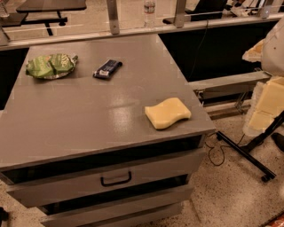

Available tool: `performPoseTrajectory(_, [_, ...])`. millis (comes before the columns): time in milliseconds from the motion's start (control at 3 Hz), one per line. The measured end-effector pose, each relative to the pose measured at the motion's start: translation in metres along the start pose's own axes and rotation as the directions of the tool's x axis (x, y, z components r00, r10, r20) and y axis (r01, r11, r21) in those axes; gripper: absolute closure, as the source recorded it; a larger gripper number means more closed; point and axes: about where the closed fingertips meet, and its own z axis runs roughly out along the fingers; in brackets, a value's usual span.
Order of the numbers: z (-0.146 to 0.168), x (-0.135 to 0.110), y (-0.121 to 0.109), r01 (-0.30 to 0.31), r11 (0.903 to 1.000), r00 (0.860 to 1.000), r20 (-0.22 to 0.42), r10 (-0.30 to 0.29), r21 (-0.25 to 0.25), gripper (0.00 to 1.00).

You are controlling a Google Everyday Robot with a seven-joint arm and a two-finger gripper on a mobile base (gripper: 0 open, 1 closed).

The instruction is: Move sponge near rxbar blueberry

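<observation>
The pale yellow sponge [167, 113] lies flat on the grey cabinet top [88, 115], near its front right corner. The rxbar blueberry [107, 69], a dark navy bar with white markings, lies at the back of the top, left of centre. The two are well apart, with the sponge to the front right of the bar. My open right gripper is in view at the right edge, and nothing holds or touches the sponge.
A green wrinkly chip bag [50, 65] lies at the back left, left of the bar. The cabinet has drawers with a black handle [116, 179]. A rail with a bottle [149, 9] runs behind. A black stand [248, 150] stands to the right.
</observation>
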Motion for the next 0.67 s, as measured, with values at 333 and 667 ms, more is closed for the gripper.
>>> performPoseTrajectory(333, [0.001, -0.004, 0.0, 0.019, 0.9998, 1.0, 0.002, -0.019, 0.008, 0.0])
performPoseTrajectory(667, [0.01, -0.027, -0.002, 0.146, 0.9878, 0.989, 0.008, -0.146, 0.055, 0.0])
